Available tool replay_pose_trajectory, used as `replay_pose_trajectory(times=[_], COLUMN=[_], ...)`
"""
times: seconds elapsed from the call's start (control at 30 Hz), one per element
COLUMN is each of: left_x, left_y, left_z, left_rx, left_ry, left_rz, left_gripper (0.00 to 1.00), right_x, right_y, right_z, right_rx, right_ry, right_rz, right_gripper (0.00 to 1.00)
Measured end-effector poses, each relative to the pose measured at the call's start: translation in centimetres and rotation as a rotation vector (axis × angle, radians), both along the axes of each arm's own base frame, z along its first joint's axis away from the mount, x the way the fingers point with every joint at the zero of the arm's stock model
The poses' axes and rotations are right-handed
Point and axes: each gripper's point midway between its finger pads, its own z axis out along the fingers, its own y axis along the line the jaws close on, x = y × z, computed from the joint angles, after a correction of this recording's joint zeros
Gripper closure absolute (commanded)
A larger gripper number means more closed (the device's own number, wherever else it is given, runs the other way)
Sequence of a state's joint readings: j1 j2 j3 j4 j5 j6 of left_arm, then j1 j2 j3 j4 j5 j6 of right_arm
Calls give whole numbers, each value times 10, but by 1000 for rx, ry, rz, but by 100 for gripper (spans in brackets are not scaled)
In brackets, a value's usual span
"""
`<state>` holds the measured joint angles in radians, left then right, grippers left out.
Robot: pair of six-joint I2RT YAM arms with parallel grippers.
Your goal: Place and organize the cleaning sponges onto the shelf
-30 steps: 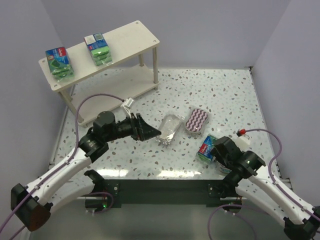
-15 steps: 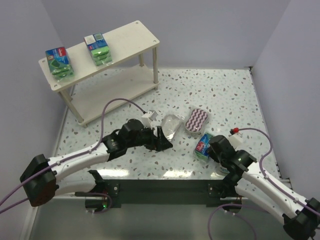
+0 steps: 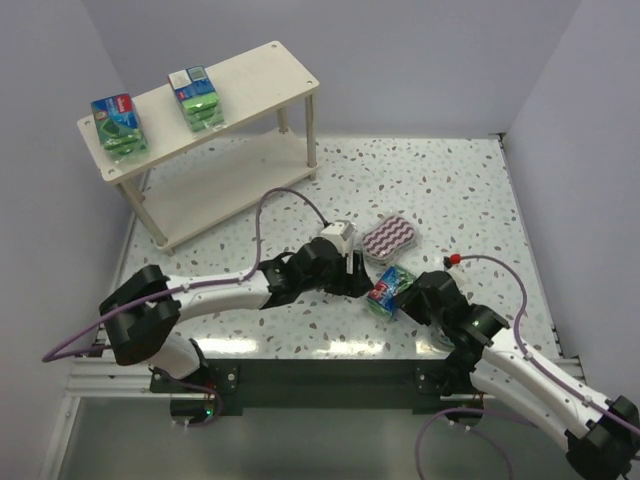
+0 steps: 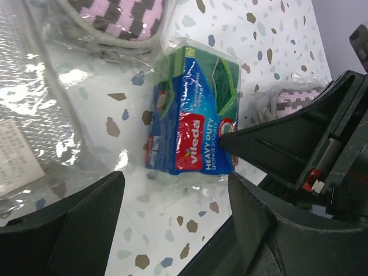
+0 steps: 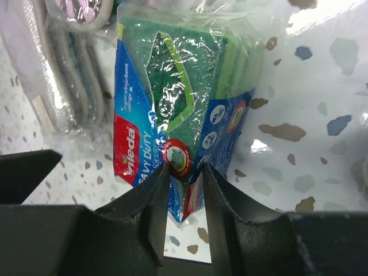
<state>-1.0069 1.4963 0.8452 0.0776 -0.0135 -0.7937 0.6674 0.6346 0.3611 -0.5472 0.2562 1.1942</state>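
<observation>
two green-and-blue sponge packs (image 3: 197,97) sit on the shelf (image 3: 260,75) top board | third, a vileda sponge pack (image 3: 388,290), near table (image 3: 450,190) front, beside striped pads (image 3: 392,238) | right gripper (image 5: 184,178) pinches its end | left gripper (image 4: 172,184) spread wide, empty | light, squashy, slick film: clamp the body, not loose wrap

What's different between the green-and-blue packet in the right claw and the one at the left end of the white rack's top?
The gripped packet is pinched at one end by the right gripper; the rack packet stands free, untouched. The gripped packet is down at the table, the rack packet up on the shelf's top board. Both are the same green-and-blue wrapped kind.
</observation>
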Motion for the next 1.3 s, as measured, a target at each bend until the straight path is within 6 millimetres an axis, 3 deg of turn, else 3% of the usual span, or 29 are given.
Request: replay_pose_trajectory(times=[0.2, 0.37, 0.57, 0.87, 1.0, 1.23, 1.3], left_x=[-13, -11, 0, 1, -1, -5, -7], left_y=[-21, -17, -16, -38, -43, -44, -43], left_z=[-19, -38, -40, -53, -48, -45, -48], left_rx=[39, 97, 104, 81, 56, 46, 49], left_ry=[10, 16, -6, 16, 18, 21, 29], left_rz=[-12, 36, 89, 52, 33, 7, 1], left_gripper=[25, 26, 28, 50, 71, 99, 100], right_x=[-8, -13, -16, -20, -20, -24, -23], right_y=[12, 18, 22, 24, 24, 20, 20], right_z=[0, 0, 0, 0, 1, 10, 22], right_rx=[95, 141, 164, 177, 180, 166, 169], right_ry=[4, 15, 19, 23, 19, 19, -3], right_rz=[28, 48, 69, 89, 89, 94, 98], right_gripper=[67, 67, 68, 67, 65, 38, 33])
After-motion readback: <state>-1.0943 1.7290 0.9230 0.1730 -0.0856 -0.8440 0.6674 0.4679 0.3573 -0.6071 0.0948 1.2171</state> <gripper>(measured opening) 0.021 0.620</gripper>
